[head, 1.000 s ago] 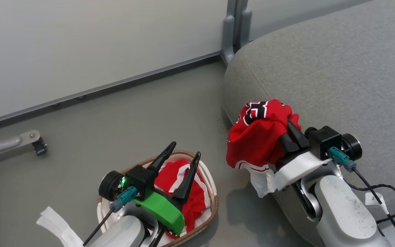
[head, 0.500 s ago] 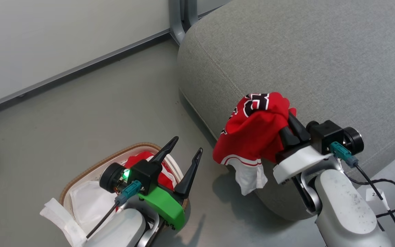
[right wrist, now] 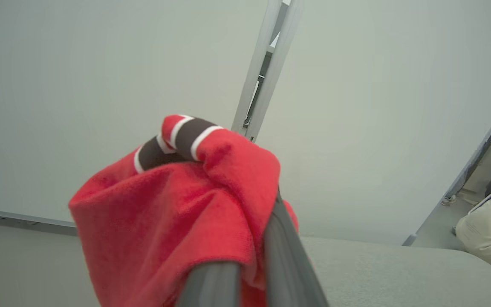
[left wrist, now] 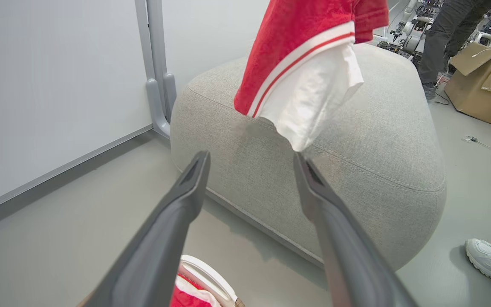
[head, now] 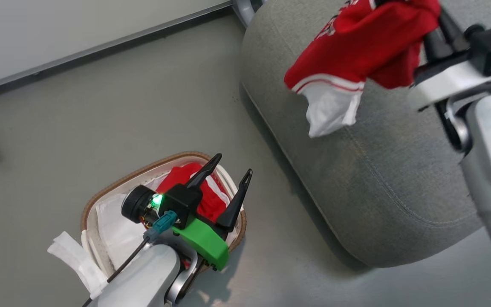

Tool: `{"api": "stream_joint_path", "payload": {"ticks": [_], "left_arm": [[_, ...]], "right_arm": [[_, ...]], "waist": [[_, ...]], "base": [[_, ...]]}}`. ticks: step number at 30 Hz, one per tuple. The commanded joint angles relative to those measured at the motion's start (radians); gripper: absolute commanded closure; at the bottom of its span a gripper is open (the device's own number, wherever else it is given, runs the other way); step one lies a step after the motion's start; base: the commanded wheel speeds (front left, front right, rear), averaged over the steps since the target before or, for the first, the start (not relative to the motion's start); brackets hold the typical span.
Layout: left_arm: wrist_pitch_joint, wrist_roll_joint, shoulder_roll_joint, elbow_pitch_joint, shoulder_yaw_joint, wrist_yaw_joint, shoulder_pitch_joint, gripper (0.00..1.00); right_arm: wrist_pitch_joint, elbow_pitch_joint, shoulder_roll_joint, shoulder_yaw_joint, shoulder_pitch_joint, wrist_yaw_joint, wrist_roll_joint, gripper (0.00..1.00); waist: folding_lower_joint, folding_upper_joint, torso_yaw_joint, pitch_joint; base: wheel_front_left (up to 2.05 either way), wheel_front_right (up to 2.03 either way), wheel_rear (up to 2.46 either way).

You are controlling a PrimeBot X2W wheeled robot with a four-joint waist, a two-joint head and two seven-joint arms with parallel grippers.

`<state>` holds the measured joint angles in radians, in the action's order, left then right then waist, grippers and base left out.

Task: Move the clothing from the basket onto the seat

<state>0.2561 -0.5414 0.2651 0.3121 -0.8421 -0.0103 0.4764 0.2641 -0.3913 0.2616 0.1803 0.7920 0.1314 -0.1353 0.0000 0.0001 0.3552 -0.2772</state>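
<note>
One red jersey held over the seat
The right tool is clamped on the red jersey, which hangs above the grey seat's edge; the left tool, fingers apart, hovers over the basket, where a second jersey lies.

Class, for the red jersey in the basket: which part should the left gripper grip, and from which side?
The red jersey's bunched fold at the basket's far end, probably from above: the rim walls off its sides, and the open left gripper hangs over it. Avoid the white liner.
</note>
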Motion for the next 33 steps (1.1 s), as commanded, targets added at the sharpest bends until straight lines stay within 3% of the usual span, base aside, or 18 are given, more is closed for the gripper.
{"api": "stream_joint_path", "payload": {"ticks": [1, 9, 17, 25, 32, 33], "left_arm": [[-0.003, 0.014, 0.003, -0.003, 0.001, -0.006, 0.020, 0.00], [-0.022, 0.042, -0.004, -0.032, -0.022, -0.006, 0.073, 0.00], [-0.028, 0.074, -0.027, -0.039, -0.046, -0.004, 0.121, 0.00], [-0.022, 0.083, -0.038, -0.025, -0.053, -0.014, 0.142, 0.00], [-0.022, 0.078, -0.021, -0.016, -0.048, -0.018, 0.144, 0.00], [-0.022, 0.079, -0.019, -0.016, -0.049, -0.018, 0.145, 0.00]], "right_arm": [[0.001, -0.011, 0.029, -0.010, 0.050, -0.001, 0.001, 1.00], [-0.037, -0.128, 0.229, -0.100, 0.293, -0.001, -0.023, 1.00], [-0.043, -0.317, 0.362, -0.196, 0.359, -0.001, 0.004, 1.00], [-0.005, -0.508, 0.300, -0.241, 0.279, -0.001, 0.045, 1.00], [0.001, -0.530, 0.230, -0.257, 0.208, -0.001, 0.046, 1.00], [0.002, -0.514, 0.220, -0.263, 0.193, -0.001, 0.043, 0.87]], "waist": [[0.0000, -0.0001, -0.065, -0.059], [0.0000, -0.0001, -0.189, -0.170], [0.0000, -0.0001, -0.277, -0.265], [0.0000, -0.0001, -0.286, -0.309], [0.0000, -0.0001, -0.256, -0.310], [0.0000, -0.0001, -0.251, -0.308]], "base": [[0.00, 0.00, 0.00], [0.00, 0.00, 0.00], [0.00, 0.00, 0.00], [0.00, 0.00, 0.00], [0.00, 0.00, 0.00], [0.00, 0.00, 0.00]]}}
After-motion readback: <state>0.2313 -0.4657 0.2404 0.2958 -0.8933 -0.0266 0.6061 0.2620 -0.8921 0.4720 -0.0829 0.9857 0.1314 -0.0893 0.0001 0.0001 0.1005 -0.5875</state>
